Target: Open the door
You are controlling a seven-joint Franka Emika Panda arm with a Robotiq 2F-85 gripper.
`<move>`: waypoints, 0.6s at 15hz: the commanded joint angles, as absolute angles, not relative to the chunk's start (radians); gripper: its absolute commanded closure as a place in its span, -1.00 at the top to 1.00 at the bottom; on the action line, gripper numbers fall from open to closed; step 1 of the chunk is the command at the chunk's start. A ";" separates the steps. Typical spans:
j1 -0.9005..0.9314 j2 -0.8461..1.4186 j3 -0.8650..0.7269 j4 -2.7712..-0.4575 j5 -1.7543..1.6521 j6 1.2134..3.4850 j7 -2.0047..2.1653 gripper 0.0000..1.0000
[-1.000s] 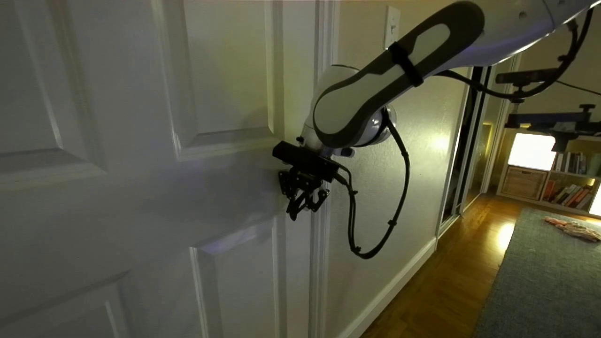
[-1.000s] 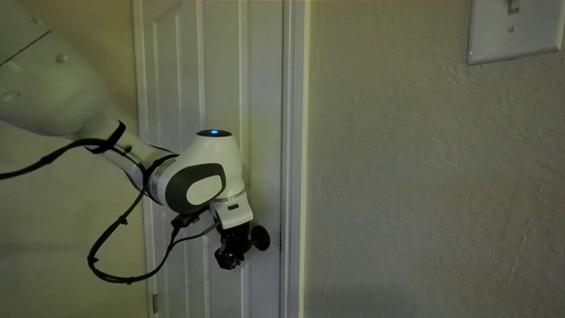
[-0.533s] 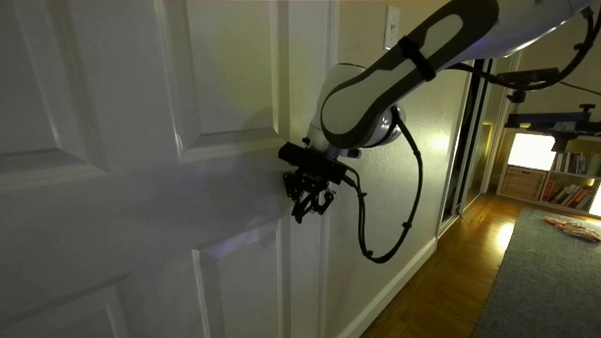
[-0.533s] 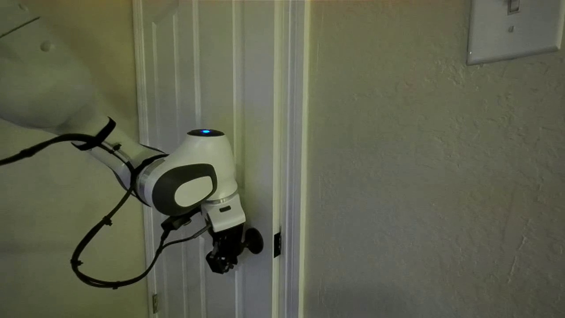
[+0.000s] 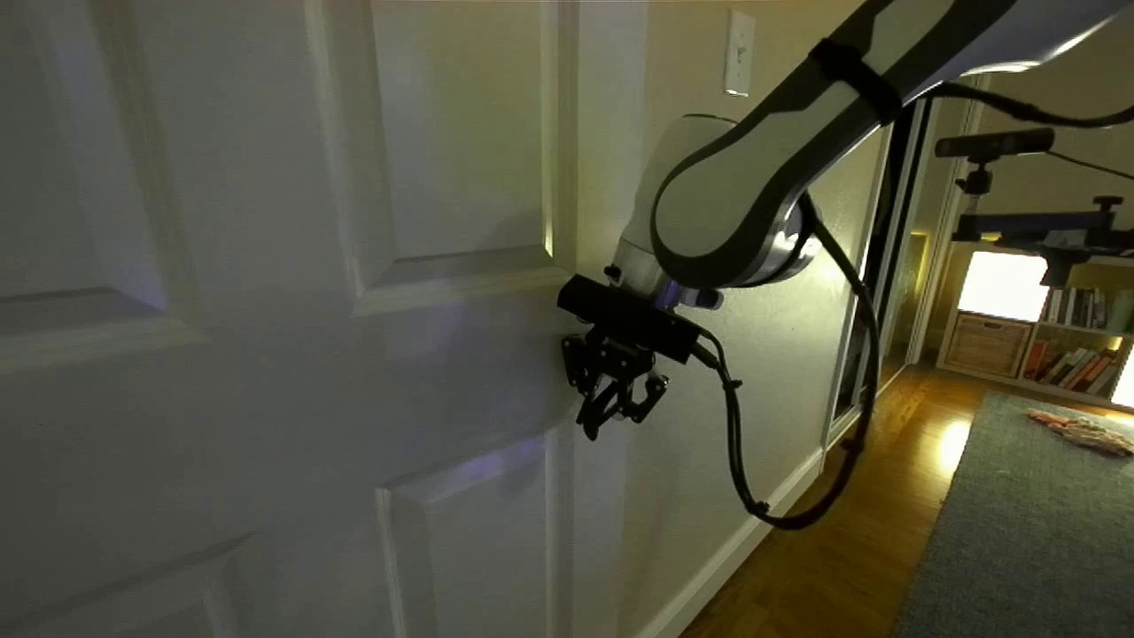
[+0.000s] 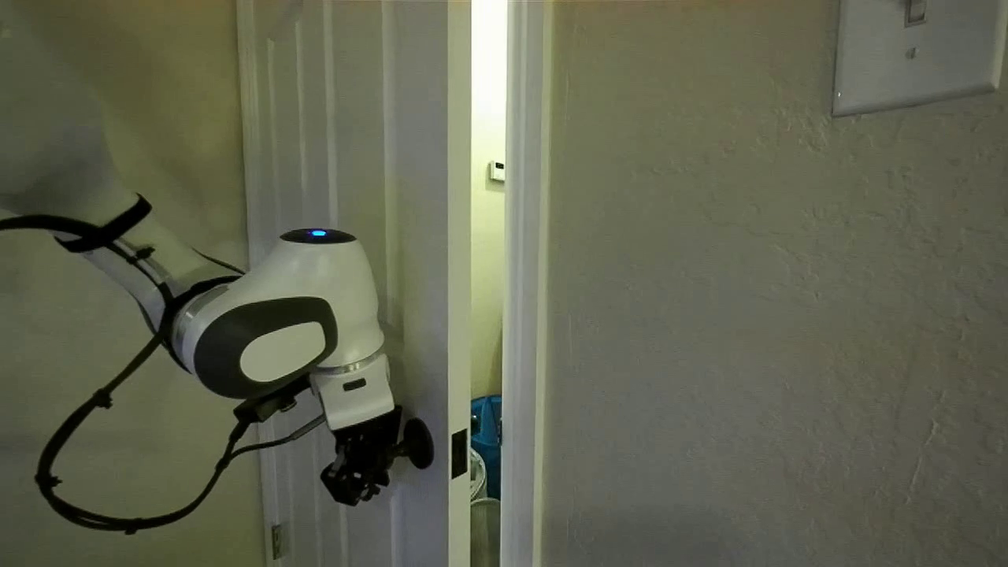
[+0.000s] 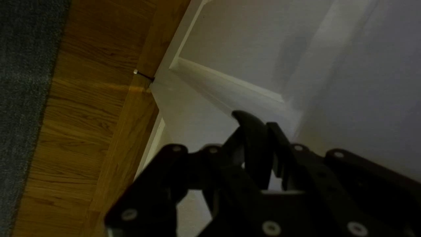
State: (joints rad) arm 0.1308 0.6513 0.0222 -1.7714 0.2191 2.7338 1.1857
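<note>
The white panelled door stands ajar. In an exterior view a bright gap shows between its free edge with a dark latch plate and the door frame. The handle's round black rose shows beside my gripper, which hides the lever there. In the wrist view the curved black lever handle stands between the two fingers of my gripper, which are closed about it. The gripper also shows close in front of the door in an exterior view.
A light switch is on the wall beside the door. A blue object shows through the gap. A dark-framed sliding door, a shelf and a grey rug lie beyond. The arm's cable hangs in a loop.
The door has swung from closed to ajar, and a lit gap has opened at its free edge. My arm and gripper have moved with the handle, away from the frame.
</note>
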 commanded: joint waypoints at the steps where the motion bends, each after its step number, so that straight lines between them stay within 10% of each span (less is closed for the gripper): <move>1: 0.078 0.478 0.110 -2.005 0.304 2.698 1.041 -0.85; 8: 0.081 0.278 0.153 -2.257 0.361 2.731 0.898 -0.84; 9: 0.085 0.256 0.158 -2.288 0.373 2.748 0.905 -0.15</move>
